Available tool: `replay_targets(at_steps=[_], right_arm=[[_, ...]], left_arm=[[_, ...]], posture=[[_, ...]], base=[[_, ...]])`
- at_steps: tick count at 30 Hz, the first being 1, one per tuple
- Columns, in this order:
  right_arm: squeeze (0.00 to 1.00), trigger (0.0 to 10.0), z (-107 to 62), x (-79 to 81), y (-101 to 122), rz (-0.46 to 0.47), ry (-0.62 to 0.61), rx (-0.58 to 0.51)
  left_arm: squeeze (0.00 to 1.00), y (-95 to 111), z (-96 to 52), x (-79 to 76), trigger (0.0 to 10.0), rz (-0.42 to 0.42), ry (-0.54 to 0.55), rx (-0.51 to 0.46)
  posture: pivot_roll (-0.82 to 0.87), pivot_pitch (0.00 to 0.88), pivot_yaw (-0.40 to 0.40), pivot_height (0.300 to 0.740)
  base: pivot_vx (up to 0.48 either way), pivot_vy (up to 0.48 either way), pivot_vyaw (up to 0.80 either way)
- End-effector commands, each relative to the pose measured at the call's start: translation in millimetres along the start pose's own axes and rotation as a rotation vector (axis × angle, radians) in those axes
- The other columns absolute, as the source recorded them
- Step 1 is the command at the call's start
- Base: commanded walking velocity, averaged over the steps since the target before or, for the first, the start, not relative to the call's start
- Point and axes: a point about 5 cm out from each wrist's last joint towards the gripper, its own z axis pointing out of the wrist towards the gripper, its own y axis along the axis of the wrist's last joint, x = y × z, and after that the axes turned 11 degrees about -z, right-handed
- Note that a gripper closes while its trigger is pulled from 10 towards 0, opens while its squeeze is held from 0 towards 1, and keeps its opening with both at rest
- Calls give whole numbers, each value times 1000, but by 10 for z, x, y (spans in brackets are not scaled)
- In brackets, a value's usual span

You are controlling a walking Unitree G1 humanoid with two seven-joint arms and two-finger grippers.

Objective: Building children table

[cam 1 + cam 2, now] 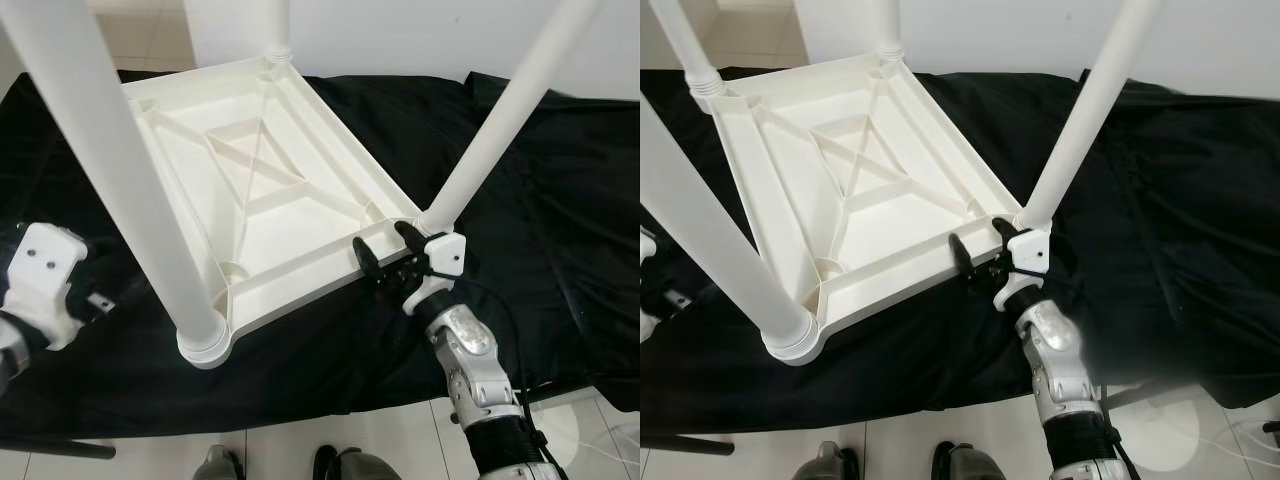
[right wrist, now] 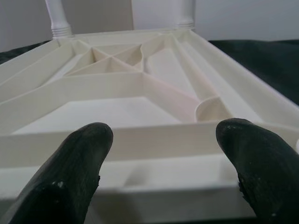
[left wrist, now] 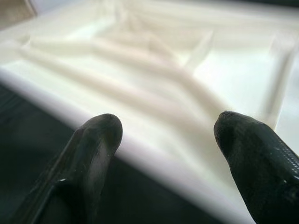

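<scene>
White plastic children's table (image 1: 270, 190) lies upside down on a black cloth (image 1: 540, 200), legs (image 1: 500, 120) pointing up. The right gripper (image 1: 388, 243) is spread wide at the table's near edge, beside one leg. The left gripper (image 3: 163, 140) is spread too, near another edge.

A black cloth (image 1: 560, 200) covers the surface, above pale floor tiles (image 1: 300, 445) and in front of a white wall (image 1: 400, 35).

Our head cameras look steeply down on the upturned table (image 1: 260, 190). Our wrist cameras face its ribbed underside closely, from adjoining sides.
</scene>
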Motion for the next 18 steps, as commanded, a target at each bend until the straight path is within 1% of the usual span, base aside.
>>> replay_targets(at_steps=[1,2,3,4,5,6,8,9,10,11,12,13,14,15,16,17,18], right_arm=[[0,10000,-56,-12,-32,-1,-20,23],[0,10000,-79,-16,-38,-2,-32,28],[0,10000,-93,-23,-36,-10,-43,29],[0,10000,-93,-23,-36,-10,-43,29],[0,10000,-101,-32,-25,-13,-54,28],[0,10000,-101,-32,-25,-13,-54,28],[0,10000,-133,-68,5,-33,-98,31],[0,10000,-133,-68,5,-33,-98,31],[0,10000,-161,-81,9,-35,-126,40],[0,10000,-161,-81,9,-35,-126,40],[0,10000,-195,-98,4,-35,-171,54],[0,10000,-195,-98,4,-35,-171,54],[0,10000,-232,-104,-20,-26,-211,76],[0,10000,-232,-104,-20,-26,-211,76],[0,10000,-274,-86,-82,2,-257,123],[0,10000,-278,-76,-117,-1,-267,148],[0,10000,-278,-76,-117,-1,-267,148]], left_arm=[[0,18,30,-5,10000,-18,54,-47],[0,47,74,-35,10000,-33,33,-90],[0,68,108,-55,10000,-64,16,-121],[0,68,108,-55,10000,-64,16,-121],[0,82,140,-73,10000,-102,-8,-150],[0,82,140,-73,10000,-102,-8,-150],[0,80,239,-191,10000,-159,-99,-179],[0,80,239,-191,10000,-159,-99,-179],[0,82,275,-263,10000,-179,-149,-188],[0,82,275,-263,10000,-179,-149,-188],[0,90,291,-348,10000,-196,-208,-191],[0,90,291,-348,10000,-196,-208,-191],[0,92,304,-419,10000,-218,-255,-189],[0,92,304,-419,10000,-218,-255,-189],[0,86,322,-518,10000,-250,-314,-182],[0,83,323,-564,10000,-252,-336,-178],[0,83,323,-564,10000,-252,-336,-178]], posture=[[17,197,-62,740],[-4,197,-65,740],[-4,197,-65,740],[-4,197,-65,740],[-4,197,-65,740],[-4,197,-65,740],[-50,192,-62,740],[-50,192,-62,740],[-50,192,-62,740],[-50,192,-62,740],[-57,193,-64,740],[-57,193,-64,740],[-60,194,-62,740],[-60,194,-62,740],[-58,194,-59,740],[-58,194,-59,740],[-58,194,-59,740]], base=[[0,0,0],[0,0,0],[0,0,0],[0,0,0],[0,0,0],[0,0,0],[0,0,0],[0,0,0],[0,0,0],[0,0,0],[0,0,0],[0,0,0],[0,0,0],[0,0,0],[0,0,0],[0,0,0],[0,0,0]])
